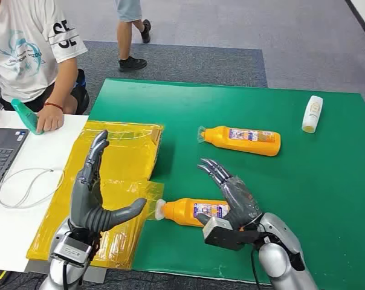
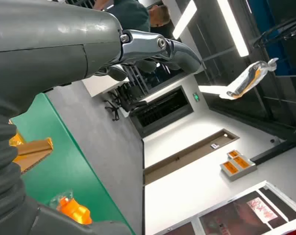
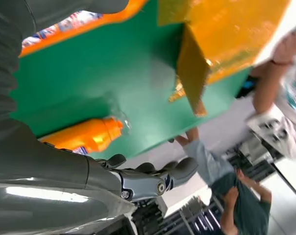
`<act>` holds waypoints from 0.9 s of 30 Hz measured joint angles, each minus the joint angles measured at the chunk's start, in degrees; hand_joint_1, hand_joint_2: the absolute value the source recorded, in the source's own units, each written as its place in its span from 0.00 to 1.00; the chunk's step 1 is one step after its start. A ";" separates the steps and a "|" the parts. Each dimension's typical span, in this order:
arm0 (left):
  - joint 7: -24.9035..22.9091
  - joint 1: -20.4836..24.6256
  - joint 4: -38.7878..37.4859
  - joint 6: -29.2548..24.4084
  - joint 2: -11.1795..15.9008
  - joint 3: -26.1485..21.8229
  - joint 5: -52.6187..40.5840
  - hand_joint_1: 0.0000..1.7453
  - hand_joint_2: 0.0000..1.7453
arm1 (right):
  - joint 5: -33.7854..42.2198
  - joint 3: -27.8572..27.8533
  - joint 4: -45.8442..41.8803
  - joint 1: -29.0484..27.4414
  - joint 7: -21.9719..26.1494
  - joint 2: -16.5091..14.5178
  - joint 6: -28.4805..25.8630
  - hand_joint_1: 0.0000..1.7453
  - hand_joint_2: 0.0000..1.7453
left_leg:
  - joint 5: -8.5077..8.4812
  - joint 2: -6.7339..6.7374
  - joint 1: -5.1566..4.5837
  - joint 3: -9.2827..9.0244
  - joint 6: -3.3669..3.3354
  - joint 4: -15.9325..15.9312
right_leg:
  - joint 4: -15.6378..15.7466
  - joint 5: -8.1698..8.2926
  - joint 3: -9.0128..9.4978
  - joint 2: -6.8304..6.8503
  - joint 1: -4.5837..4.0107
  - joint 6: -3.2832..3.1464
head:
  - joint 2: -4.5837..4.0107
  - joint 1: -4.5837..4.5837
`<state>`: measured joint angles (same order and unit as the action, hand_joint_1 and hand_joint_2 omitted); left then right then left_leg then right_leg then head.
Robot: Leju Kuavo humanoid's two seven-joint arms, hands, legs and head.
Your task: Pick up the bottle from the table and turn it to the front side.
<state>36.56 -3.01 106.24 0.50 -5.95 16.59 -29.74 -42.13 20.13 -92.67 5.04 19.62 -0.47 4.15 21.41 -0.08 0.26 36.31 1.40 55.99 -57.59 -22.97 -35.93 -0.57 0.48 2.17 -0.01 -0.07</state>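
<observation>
A green mat (image 1: 308, 199) covers the table in an office room with grey carpet, and a yellow sheet (image 1: 121, 175) lies over the mat's left edge, running onto a white desk (image 1: 16, 211) beside it.

Nearest the robot, close to the front edge of the mat, an orange bottle (image 1: 190, 211) lies on its side, its cap pointing towards the yellow sheet and its label partly showing. The right hand (image 1: 233, 199) sits at the bottle's base end, its fingers spread wide and reaching past the bottle rather than wrapped round it; it holds nothing, and whether the palm touches the bottle cannot be told. The left hand (image 1: 92, 193) is raised above the yellow sheet, palm inward, fingers straight and close together, thumb pointing towards the bottle's cap, also holding nothing.

The step in hand looks like the approach to the pick: the bottle is not yet lifted. The next move calls for the right hand to settle over the bottle's body and close on it, then lift and roll it so that the front label faces up.

Further back, towards the middle of the mat, lies a second orange bottle (image 1: 240, 140), and near the far right corner a small white bottle (image 1: 312, 113). At the white desk a person's hand (image 1: 49, 118) rests on a teal object (image 1: 26, 115) next to a laptop (image 1: 3, 154).
</observation>
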 joint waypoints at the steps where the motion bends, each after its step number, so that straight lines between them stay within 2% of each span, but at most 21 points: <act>1: 0.00 0.01 -0.05 0.03 0.00 0.01 0.01 0.00 1.00 | -0.14 0.26 0.60 0.21 -0.08 0.28 0.01 0.00 1.00 | 0.00 0.00 0.00 0.00 0.00 0.00 | 0.00 0.00 0.00 0.00 0.00 0.00 | 0.00 0.01; 16: 1.07 1.54 -2.62 0.32 0.51 0.01 1.09 0.00 1.00 | 0.22 7.17 13.91 6.80 -4.58 8.74 5.07 0.00 1.00 | -0.03 0.00 -0.05 0.00 -0.05 0.01 | 0.00 0.03 0.01 0.01 0.04 0.04 | -0.01 0.02; 27: 1.79 2.69 -4.50 0.38 1.05 -0.02 1.64 0.00 1.00 | 3.68 10.00 17.42 10.03 -5.22 13.30 7.58 0.00 1.00 | -0.04 -0.01 -0.08 -0.02 -0.08 0.01 | 0.00 0.03 0.03 0.04 0.07 0.05 | -0.01 0.01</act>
<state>38.34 -0.33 101.73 0.88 -4.89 16.57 -28.09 -38.45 30.13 -75.25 15.07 14.40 12.83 11.73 21.36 -0.09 0.19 36.29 1.31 56.00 -57.58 -22.94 -35.91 -0.53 0.54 2.22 -0.02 -0.05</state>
